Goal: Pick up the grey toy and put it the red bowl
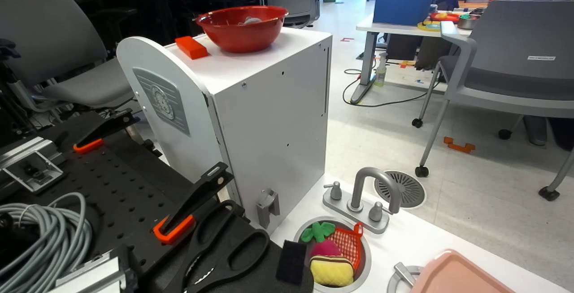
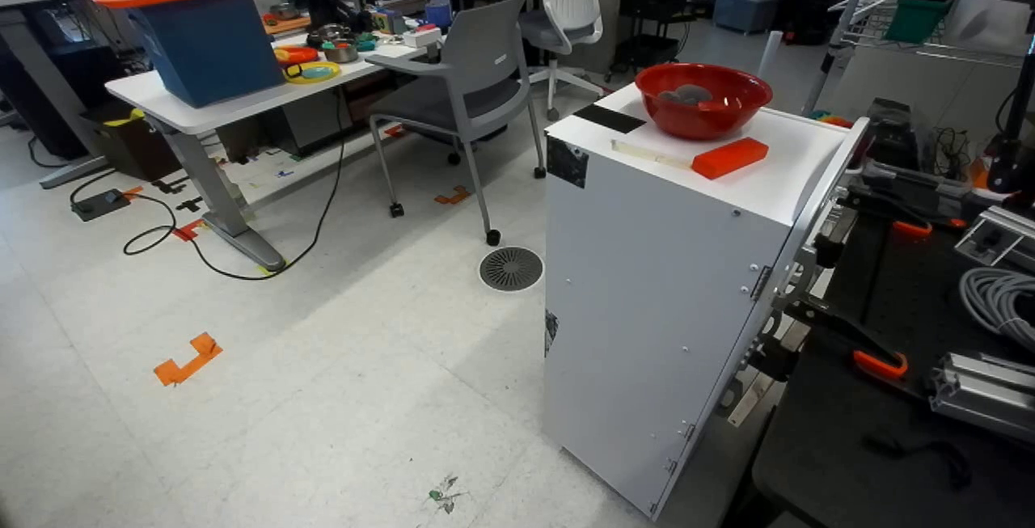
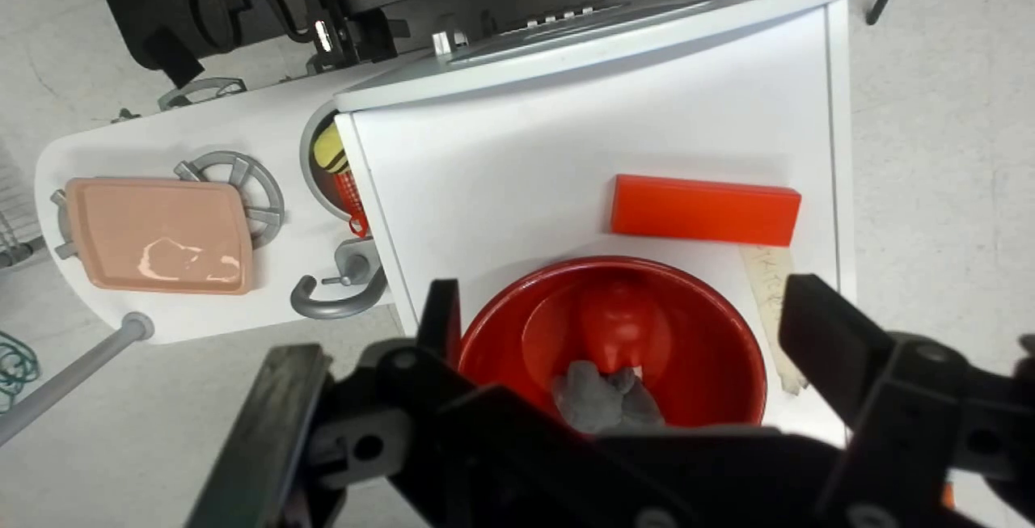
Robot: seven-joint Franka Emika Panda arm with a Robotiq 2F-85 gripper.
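White cabinet top [image 3: 501, 188] bears red bowl [image 2: 710, 119], pale floor [image 2: 323, 390] below

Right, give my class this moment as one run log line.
claw: open, empty, facing bowl | toy: inside bowl | bowl: upright on cabinet | block: on cabinet, apart from bowl | task: appears done

Grey toy [image 3: 589, 399], red bowl [image 3: 713, 354], black gripper [image 3: 629, 326], red-checked cloth [image 1: 350, 242]
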